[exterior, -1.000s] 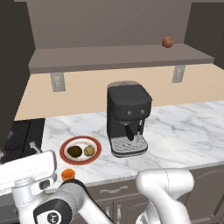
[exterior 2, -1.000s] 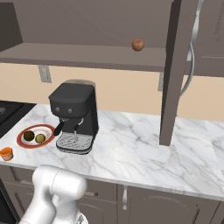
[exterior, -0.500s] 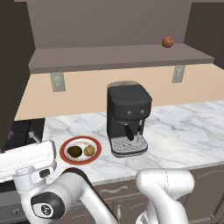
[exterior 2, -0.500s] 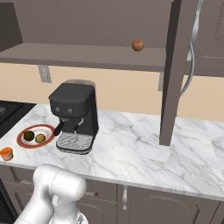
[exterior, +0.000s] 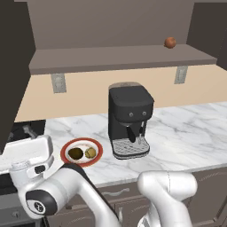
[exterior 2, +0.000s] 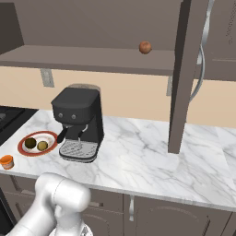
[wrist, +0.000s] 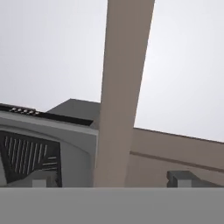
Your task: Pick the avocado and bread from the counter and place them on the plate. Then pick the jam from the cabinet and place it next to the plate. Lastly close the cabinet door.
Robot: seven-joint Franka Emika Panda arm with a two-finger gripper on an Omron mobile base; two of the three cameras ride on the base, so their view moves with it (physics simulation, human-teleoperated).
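Note:
The red-rimmed plate (exterior: 66, 148) (exterior 2: 22, 144) sits on the marble counter (exterior: 186, 133) (exterior 2: 138, 156), left of a coffee machine. On it lie the dark avocado (exterior: 76, 153) (exterior 2: 30, 143) and the tan bread (exterior: 90, 152) (exterior 2: 42, 145). The orange jam (exterior 2: 6, 162) stands on the counter beside the plate's left, near the front edge. The cabinet door (exterior 2: 184, 73) (exterior: 13, 66) stands swung out. My gripper (wrist: 111, 181) is open and holds nothing; its fingertips (wrist: 183, 178) point up at a tan upright strip. Its white hand (exterior: 27, 155) hangs left of the plate.
A black coffee machine (exterior: 130, 119) (exterior 2: 78, 122) stands mid-counter. A reddish-brown ball (exterior: 170, 42) (exterior 2: 145, 47) rests on the open shelf above. A black stove (exterior: 22, 131) borders the counter's left end. The door's curved silver handle (exterior 2: 203, 60) juts out beside its edge.
The hand has risen at the lower left of the left base view and the arm has swung in front of the jam there. Plate, food and jam have not moved.

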